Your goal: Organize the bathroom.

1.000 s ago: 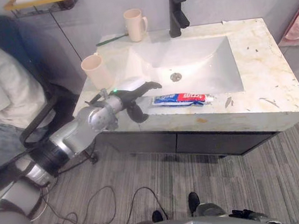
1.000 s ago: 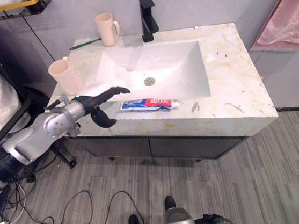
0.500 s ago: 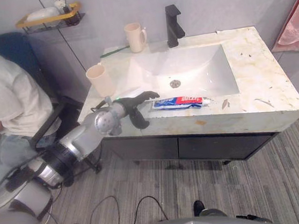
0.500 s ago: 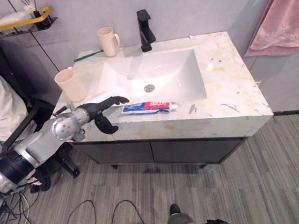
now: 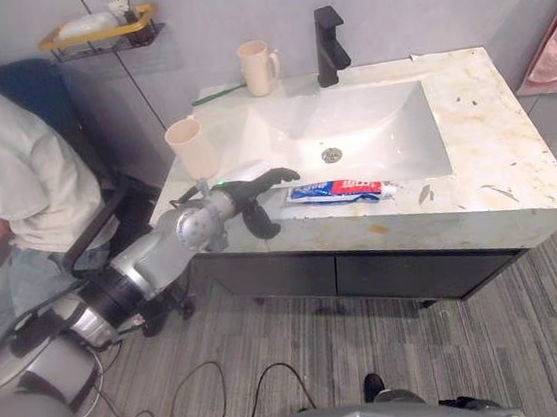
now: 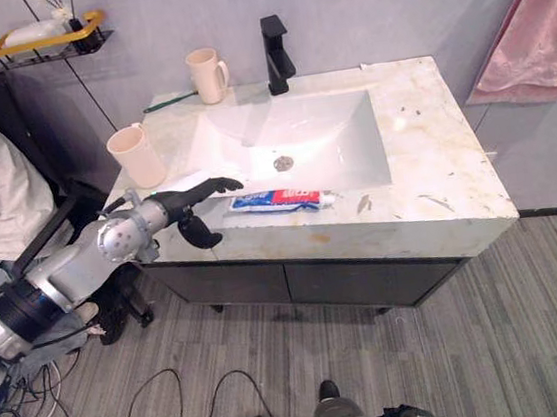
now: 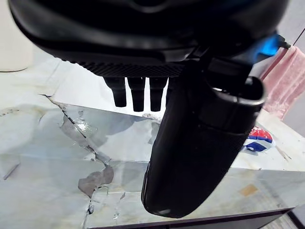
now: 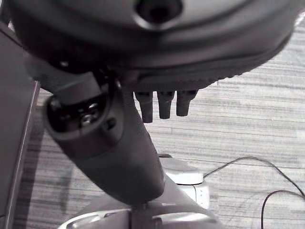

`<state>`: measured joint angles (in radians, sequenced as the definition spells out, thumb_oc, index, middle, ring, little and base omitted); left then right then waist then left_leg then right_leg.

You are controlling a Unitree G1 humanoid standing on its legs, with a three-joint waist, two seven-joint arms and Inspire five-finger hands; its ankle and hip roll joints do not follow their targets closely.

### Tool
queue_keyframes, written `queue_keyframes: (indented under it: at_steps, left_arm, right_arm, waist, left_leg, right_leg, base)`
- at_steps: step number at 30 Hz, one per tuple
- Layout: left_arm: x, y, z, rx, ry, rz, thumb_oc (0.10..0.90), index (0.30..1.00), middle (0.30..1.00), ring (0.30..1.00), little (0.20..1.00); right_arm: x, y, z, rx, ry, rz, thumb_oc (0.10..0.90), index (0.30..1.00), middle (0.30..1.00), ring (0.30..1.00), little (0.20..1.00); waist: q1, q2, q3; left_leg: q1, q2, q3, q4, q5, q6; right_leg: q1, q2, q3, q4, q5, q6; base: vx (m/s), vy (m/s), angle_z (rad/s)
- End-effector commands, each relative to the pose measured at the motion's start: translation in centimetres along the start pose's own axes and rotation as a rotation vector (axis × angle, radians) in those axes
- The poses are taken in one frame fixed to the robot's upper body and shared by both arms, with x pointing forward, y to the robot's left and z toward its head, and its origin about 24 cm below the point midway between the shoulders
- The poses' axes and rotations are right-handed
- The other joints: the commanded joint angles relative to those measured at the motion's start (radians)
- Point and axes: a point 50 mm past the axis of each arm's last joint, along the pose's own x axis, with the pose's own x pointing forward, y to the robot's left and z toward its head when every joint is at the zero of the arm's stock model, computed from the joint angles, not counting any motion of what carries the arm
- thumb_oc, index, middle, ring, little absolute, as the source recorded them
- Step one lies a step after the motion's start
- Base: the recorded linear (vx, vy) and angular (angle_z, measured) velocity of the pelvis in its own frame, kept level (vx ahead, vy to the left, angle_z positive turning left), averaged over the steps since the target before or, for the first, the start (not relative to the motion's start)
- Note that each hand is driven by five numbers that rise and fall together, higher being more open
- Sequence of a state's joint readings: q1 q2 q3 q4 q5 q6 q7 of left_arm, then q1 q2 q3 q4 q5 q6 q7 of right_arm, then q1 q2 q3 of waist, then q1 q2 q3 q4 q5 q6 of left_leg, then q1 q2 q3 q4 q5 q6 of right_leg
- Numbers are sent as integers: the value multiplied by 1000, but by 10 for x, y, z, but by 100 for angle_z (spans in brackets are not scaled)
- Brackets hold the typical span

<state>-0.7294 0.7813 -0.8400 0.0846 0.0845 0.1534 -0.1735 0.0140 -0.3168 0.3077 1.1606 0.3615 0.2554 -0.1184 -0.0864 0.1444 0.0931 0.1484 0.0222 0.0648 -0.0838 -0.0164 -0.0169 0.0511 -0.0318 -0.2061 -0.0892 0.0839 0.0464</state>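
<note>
left hand point(image 5: 254, 193) barely moved since 1 s ago; fingers released, short of toothpaste tube point(image 5: 342, 190) on counter point(image 5: 515, 161); grasp pending

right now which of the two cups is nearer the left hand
The cup at the counter's left edge, just behind the open left hand. The other cup stands farther back, by the black faucet, with the green toothbrush beside it.
</note>
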Motion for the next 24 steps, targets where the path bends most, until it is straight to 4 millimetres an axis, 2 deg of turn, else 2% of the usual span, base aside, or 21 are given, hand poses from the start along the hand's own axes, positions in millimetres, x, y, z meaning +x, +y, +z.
queue_keyframes:
  at_steps: [1, 6, 11, 12, 16, 24]
  left_arm:
    - [-12, 81, 20, 84, -89, 310, 800, 900, 900, 900, 900]
    - [-17, 87, 30, 42, -145, 324, 800, 900, 900, 900, 900]
    - [-23, 97, 34, -72, -202, 414, 800, 900, 900, 900, 900]
    - [-25, 102, 35, -151, -231, 449, 800, 900, 900, 900, 900]
    - [-30, 107, 33, -248, -266, 465, 800, 900, 900, 900, 900]
    - [-33, 103, 34, -197, -241, 405, 800, 900, 900, 900, 900]
  right_arm:
    - [-3, 28, 7, 1, -17, 67, 800, 900, 900, 900, 900]
    - [-4, 31, 9, -2, -13, 79, 800, 900, 900, 900, 900]
    - [-4, 26, 15, 12, -5, 93, 800, 900, 900, 900, 900]
    - [-4, 23, 18, 31, -4, 98, 800, 900, 900, 900, 900]
    - [-3, 17, 22, 49, -6, 102, 800, 900, 900, 900, 900]
    - [-2, 8, 26, 56, -16, 91, 800, 900, 900, 900, 900]
  waist:
    - [-11, -77, 7]
    - [-6, -87, 0]
    - [10, -99, -7]
    - [20, -105, -8]
    - [39, -114, -8]
    - [68, -122, -1]
  left_leg:
    - [-80, -72, 23, 80, -19, 0]
    - [-79, -71, 24, 80, -20, -3]
    - [-83, -68, 21, 89, -22, -8]
    - [-85, -67, 19, 95, -22, -10]
    - [-95, -65, 13, 111, -23, -14]
    - [-121, -66, -6, 159, -32, -16]
  right_leg:
    - [69, 6, -26, 24, -109, 45]
    - [79, 12, -28, 13, -109, 42]
    - [86, 16, -34, 9, -114, 37]
    - [91, 18, -37, 9, -115, 33]
    - [98, 19, -43, 9, -117, 27]
    - [106, 17, -50, 23, -126, 20]
  base:
    - [-12, -47, 1]
    - [-3, -53, 0]
    - [-8, -72, 0]
    - [-12, -65, -1]
    - [-18, -48, 1]
    - [-20, -12, 6]
